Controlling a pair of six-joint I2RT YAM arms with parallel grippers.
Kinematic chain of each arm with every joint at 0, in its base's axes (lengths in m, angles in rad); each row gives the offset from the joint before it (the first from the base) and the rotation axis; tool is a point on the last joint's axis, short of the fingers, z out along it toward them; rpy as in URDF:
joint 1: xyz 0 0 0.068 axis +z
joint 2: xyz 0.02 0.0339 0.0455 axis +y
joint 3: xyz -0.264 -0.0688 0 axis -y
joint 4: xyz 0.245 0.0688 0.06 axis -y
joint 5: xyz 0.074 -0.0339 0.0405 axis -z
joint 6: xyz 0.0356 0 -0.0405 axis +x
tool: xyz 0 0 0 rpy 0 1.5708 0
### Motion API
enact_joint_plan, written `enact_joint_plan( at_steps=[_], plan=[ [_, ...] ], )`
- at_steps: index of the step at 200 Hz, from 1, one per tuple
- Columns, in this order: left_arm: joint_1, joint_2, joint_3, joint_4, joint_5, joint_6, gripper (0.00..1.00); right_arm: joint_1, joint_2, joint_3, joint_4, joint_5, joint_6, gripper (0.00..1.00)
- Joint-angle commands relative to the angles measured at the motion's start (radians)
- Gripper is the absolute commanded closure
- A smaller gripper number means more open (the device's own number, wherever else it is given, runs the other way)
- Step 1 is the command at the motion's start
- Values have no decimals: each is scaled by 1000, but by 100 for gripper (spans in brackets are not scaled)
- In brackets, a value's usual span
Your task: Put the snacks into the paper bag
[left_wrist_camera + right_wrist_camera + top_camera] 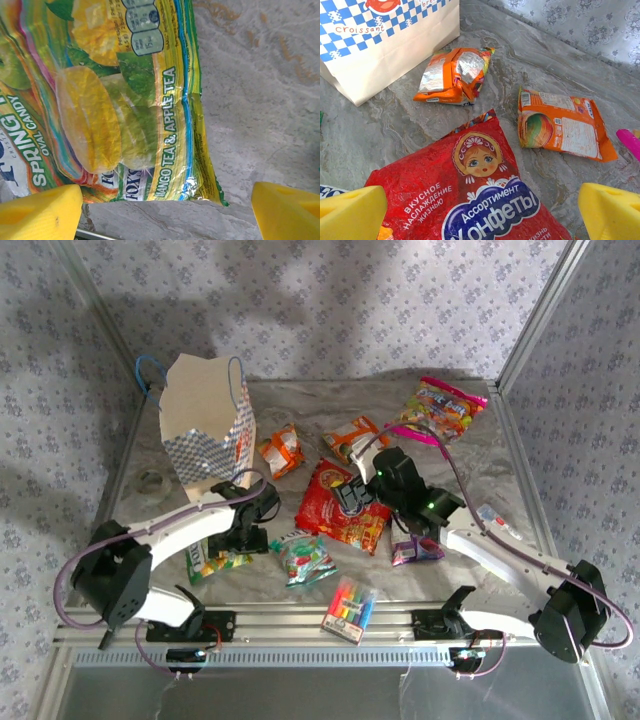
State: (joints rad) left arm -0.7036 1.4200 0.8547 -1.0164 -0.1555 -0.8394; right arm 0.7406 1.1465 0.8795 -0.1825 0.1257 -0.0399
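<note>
Top external view: the paper bag [205,430] stands upright at the far left of the table [470,470], its mouth open and blue cord handles raised. The snacks lie scattered on the marbled top, all outside the bag. An orange-white packet [282,451] sits just right of the bag, and a second orange packet [352,438] lies further right. The pink-edged candy bag [445,406] is at the far right. The large red cookie bag [345,508] lies in the middle, with a purple packet [416,550] to its right. A green-red packet [306,560] lies nearer, and a green-yellow packet [213,562] is at the near left. A clear pack of markers [349,609] rests at the near edge.

The left gripper [165,215] hangs above the edge of the green-yellow packet, its yellow fingers [40,210] spread wide with nothing pinched between them. The right gripper [480,215] is over the red cookie bag, jaws spread just as wide; whether they touch it I cannot tell
</note>
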Motion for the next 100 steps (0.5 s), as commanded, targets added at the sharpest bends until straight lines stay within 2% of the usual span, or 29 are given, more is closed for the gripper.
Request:
enact_joint_plan(
  at_steps=[1, 71, 87, 100],
  plan=[
    [-9, 20, -3, 5, -25, -14, 12, -4, -18, -13, 15, -22, 21, 0],
    [-22, 147, -12, 47, -41, -19, 21, -7, -45, -38, 7, -15, 35, 0],
    [-26, 170, -5, 42, -31, -14, 27, -6, -49, -42, 6, -14, 37, 0],
    [-35, 192, 1, 34, -35, -20, 38, -8, -53, -44, 6, -12, 38, 0]
  ],
)
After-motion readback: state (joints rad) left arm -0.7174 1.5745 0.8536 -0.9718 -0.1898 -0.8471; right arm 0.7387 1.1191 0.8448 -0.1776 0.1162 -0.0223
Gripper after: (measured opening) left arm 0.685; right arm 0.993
